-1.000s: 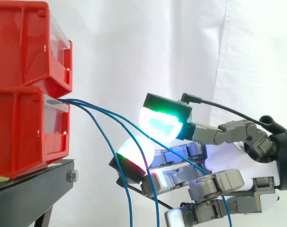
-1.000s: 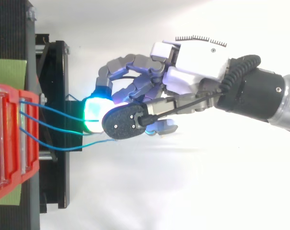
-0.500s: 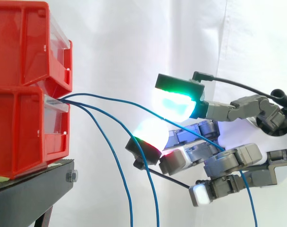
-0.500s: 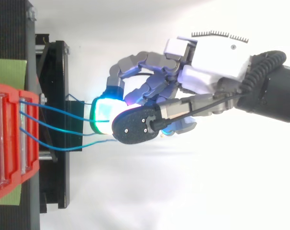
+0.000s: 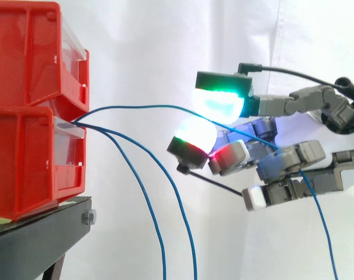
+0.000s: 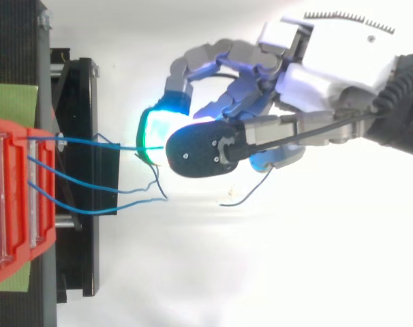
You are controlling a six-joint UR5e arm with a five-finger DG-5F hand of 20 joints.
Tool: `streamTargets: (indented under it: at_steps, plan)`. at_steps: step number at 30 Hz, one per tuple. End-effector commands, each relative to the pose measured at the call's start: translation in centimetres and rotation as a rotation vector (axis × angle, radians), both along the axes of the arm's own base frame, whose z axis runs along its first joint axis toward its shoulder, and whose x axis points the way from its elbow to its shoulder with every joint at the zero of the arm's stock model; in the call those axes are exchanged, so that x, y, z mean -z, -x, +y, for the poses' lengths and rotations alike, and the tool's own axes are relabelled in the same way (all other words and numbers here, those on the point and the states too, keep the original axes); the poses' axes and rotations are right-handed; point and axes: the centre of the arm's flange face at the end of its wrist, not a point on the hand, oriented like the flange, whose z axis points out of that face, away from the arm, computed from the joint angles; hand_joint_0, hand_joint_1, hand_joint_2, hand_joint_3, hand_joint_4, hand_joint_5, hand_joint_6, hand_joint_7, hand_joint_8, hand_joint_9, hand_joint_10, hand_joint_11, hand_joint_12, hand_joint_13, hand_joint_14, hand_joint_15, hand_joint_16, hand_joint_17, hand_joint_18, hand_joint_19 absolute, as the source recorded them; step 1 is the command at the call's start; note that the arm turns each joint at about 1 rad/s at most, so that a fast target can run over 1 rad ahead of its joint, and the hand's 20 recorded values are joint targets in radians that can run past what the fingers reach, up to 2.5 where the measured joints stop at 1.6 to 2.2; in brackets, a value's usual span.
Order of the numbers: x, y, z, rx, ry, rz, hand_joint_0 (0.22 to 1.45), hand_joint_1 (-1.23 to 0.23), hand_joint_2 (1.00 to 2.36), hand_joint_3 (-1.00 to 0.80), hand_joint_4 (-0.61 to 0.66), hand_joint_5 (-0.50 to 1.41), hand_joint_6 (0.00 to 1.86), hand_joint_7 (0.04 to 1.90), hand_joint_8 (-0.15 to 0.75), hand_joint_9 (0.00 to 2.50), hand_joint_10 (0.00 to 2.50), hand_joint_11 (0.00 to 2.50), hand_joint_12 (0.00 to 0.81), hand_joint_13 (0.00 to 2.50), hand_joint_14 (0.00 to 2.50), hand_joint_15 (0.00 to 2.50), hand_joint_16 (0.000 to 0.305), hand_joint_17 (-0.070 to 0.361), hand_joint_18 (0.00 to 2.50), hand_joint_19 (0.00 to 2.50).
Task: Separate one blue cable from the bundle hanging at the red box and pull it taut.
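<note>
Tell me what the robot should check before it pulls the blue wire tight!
1. Only one blue cable in the hand: ok, the hand grips just that one.
2. Other two cables hang free of the hand: ok.
3. Blue cable taut: not ok, it bows between the red box and the hand.
4. Cable end fixed firmly in the red box: cannot tell.

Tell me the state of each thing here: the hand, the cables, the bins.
Hand, shut on one cable, pinching it between glowing pads.
Held cable, raised clear of the others, gently bowed, not yet taut.
Loose cables, two, hanging slack from the lower bin.
Bins, two stacked on the stand.
</note>
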Motion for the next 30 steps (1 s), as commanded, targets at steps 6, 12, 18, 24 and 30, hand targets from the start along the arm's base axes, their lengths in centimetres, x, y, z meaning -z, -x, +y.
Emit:
streamTargets:
  at_steps: [6, 12, 18, 24, 30]
  plan:
    - [-0.23, 0.13, -0.09, 0.012, 0.012, 0.002, 0.74, -0.68, 1.01, -0.38, 0.16, -0.28, 0.88, 1.07, 0.256, 1.01, 0.0, 1.61, 0.245, 1.4, 0.78, 1.58, 0.03, 0.068, 0.98, 0.78]
    - [-0.35, 0.13, -0.09, 0.012, 0.012, 0.0, 0.68, -0.62, 1.0, -0.5, 0.18, -0.27, 0.89, 1.07, 0.27, 1.03, 0.08, 1.64, 0.258, 1.4, 0.8, 1.6, 0.031, 0.07, 1.0, 0.81]
    - [-0.36, -0.06, 0.06, 0.011, 0.01, -0.014, 0.63, -0.59, 1.0, -0.5, 0.19, -0.27, 0.88, 1.06, 0.279, 1.02, 0.15, 1.65, 0.265, 1.4, 0.9, 1.55, 0.032, 0.071, 1.01, 0.84]
    - [-0.61, -0.47, -0.01, 0.038, 0.007, -0.055, 0.61, -0.6, 1.0, -0.5, 0.19, -0.27, 0.88, 1.07, 0.281, 1.03, 0.22, 1.65, 0.262, 1.4, 0.95, 1.54, 0.033, 0.073, 1.03, 0.86]
    - [-0.7, -0.54, 0.08, 0.052, 0.006, -0.066, 0.59, -0.68, 1.0, -0.5, 0.2, -0.26, 0.89, 1.08, 0.289, 1.05, 0.22, 1.67, 0.268, 1.44, 1.0, 1.48, 0.034, 0.077, 1.06, 0.86]
